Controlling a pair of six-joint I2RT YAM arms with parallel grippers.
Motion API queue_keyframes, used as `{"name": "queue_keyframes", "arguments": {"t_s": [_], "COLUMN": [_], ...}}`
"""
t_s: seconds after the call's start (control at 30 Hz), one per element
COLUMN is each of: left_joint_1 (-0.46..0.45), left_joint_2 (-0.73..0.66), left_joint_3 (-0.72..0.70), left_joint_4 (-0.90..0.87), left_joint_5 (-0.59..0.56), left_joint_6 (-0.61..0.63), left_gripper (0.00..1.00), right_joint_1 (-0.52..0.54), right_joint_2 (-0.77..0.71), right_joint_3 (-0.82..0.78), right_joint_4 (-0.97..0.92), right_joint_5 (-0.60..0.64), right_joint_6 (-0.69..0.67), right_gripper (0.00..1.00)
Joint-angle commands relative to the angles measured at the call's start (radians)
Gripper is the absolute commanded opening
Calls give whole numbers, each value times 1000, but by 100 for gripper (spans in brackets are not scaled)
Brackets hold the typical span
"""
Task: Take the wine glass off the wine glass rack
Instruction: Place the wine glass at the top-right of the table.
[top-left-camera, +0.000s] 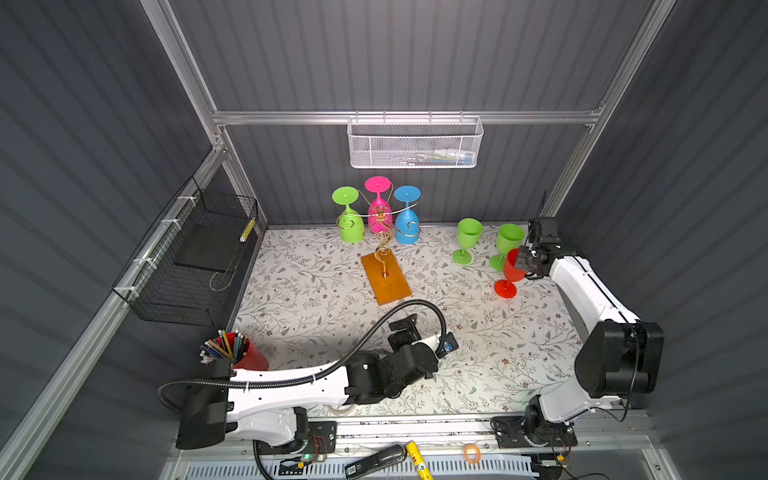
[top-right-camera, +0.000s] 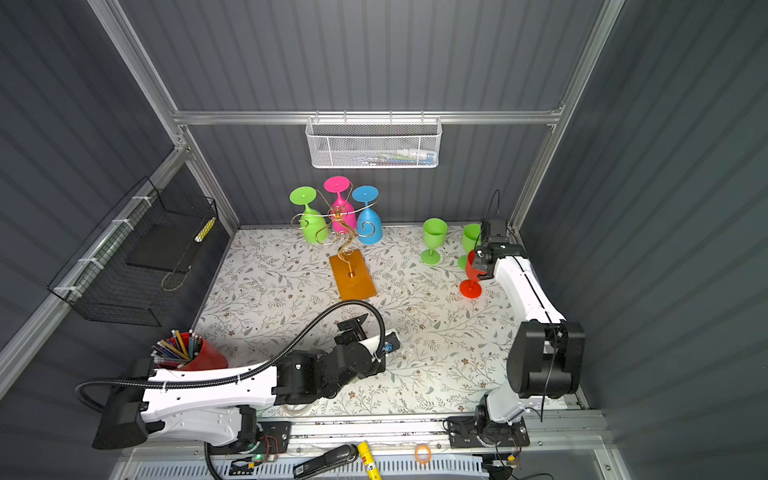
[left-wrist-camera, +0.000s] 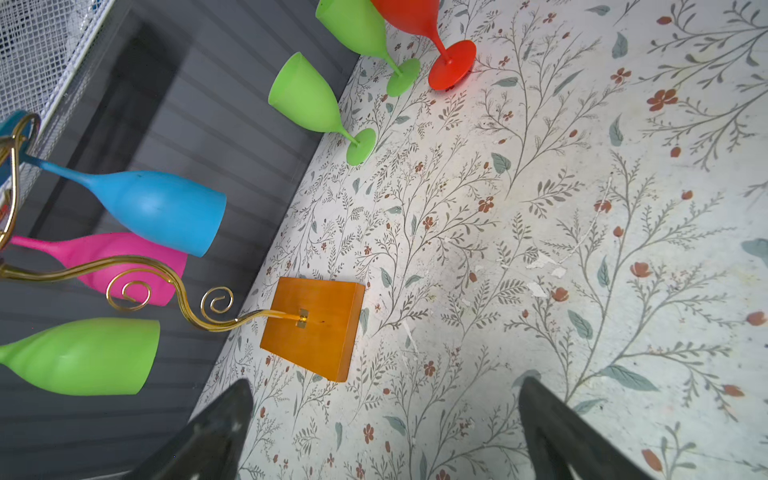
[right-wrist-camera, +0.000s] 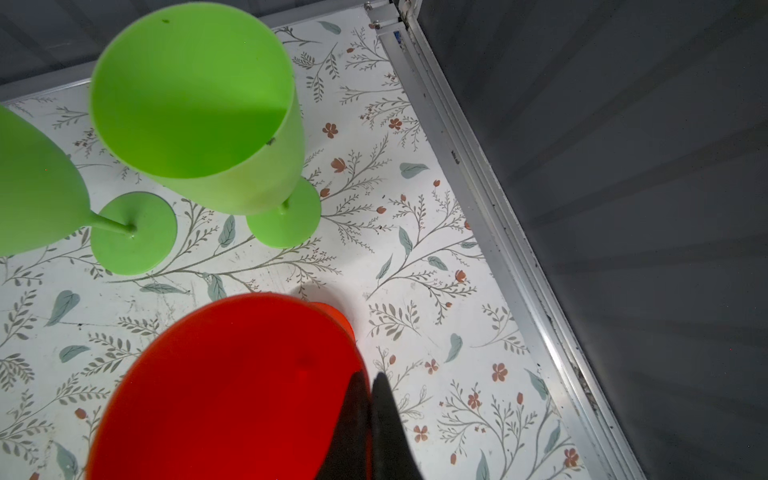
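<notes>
The wine glass rack (top-left-camera: 386, 278), gold wire on an orange-brown wooden base (left-wrist-camera: 316, 328), stands at the back centre. Green (top-left-camera: 349, 224), pink (top-left-camera: 378, 212) and blue (top-left-camera: 407, 224) glasses hang upside down from it. A red wine glass (top-left-camera: 510, 270) is upright at the right, its foot at the tabletop. My right gripper (right-wrist-camera: 368, 380) is shut on its rim, one finger inside the bowl (right-wrist-camera: 232, 395) and one outside. My left gripper (left-wrist-camera: 384, 384) is open and holds nothing. It hovers low over the table in front of the rack, seen in a top view (top-left-camera: 405, 326).
Two green glasses (top-left-camera: 467, 241) (top-left-camera: 507, 245) stand upright just behind the red one, close to the back wall. A red cup of pencils (top-left-camera: 241, 353) is front left. A black wire basket (top-left-camera: 187, 257) hangs on the left wall and a white mesh basket (top-left-camera: 415, 143) on the back wall.
</notes>
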Motion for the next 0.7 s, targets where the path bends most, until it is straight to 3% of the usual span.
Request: {"name": "queue_keyframes", "arguments": {"t_s": [0.0, 0.2, 0.4, 0.67], "left_joint_1": [-8, -8, -8, -8], "left_joint_2": [-32, -43, -84, -98], "left_joint_3": [36, 39, 56, 110], "left_joint_4": [-56, -107, -112, -124], "left_joint_5": [11, -10, -15, -21], "left_joint_6": [-77, -120, -152, -169], "left_gripper": [100, 100, 100, 100], "right_joint_1": [-4, -3, -4, -3], "right_joint_2": [10, 17, 0, -45], "right_joint_3": [-18, -42, -77, -80], "right_joint_4": [30, 49, 64, 40], "right_joint_5": [31, 31, 22, 51], "right_joint_6": [3, 10, 26, 29], "right_gripper": [0, 2, 12, 54]}}
